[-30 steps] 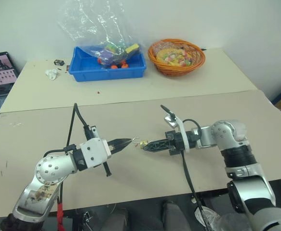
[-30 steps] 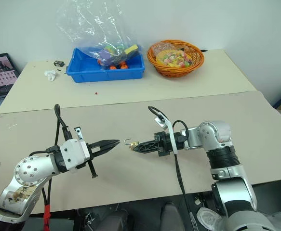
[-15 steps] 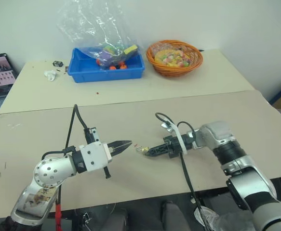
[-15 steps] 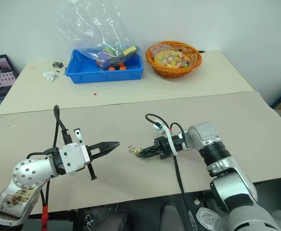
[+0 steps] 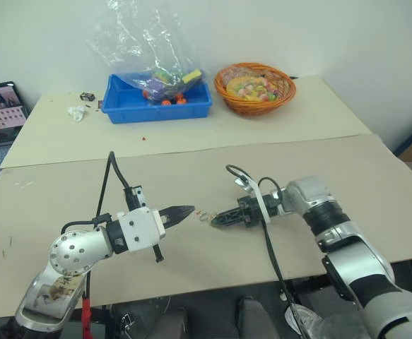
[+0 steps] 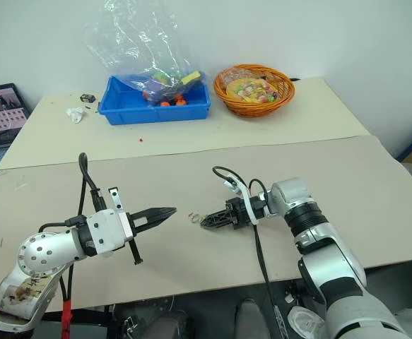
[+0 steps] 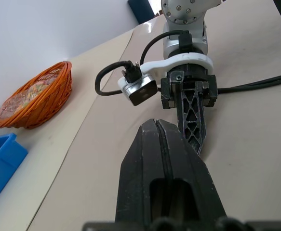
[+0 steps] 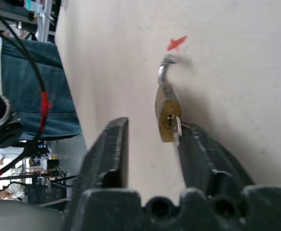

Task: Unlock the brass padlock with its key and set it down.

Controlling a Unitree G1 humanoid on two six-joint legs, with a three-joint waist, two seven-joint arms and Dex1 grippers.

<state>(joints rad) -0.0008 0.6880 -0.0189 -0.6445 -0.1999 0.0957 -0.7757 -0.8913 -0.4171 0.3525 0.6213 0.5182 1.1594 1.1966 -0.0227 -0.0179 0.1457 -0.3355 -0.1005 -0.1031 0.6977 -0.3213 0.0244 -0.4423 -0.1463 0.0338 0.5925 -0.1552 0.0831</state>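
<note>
Right wrist view showed the padlock (image 8: pixel 168 115) lying on the desk (image 8: pixel 236 62) with its shackle swung out of the body, so I judged it unlocked. It lay between my right jaws, which stood parted around it; its body was just against one finger (image 8: pixel 205 154) and clear of the other, so I gripped nothing there. A silver key stuck out of the padlock's keyhole. In the head views the padlock (image 5: pixel 203 215) sat between my right jaws (image 5: pixel 215 221) and my left jaws (image 5: pixel 184 210), whose fingers were shut with nothing visible between them.

The risk, as I judged it, was in pulling away. That finger beside the body could drag or flip so small a lock if I drew back along the desk rather than lifting clear. The open shackle could also catch on a fingertip. My left jaws pointed at it from well above the desk, and any forward drift would have passed over it.
</note>
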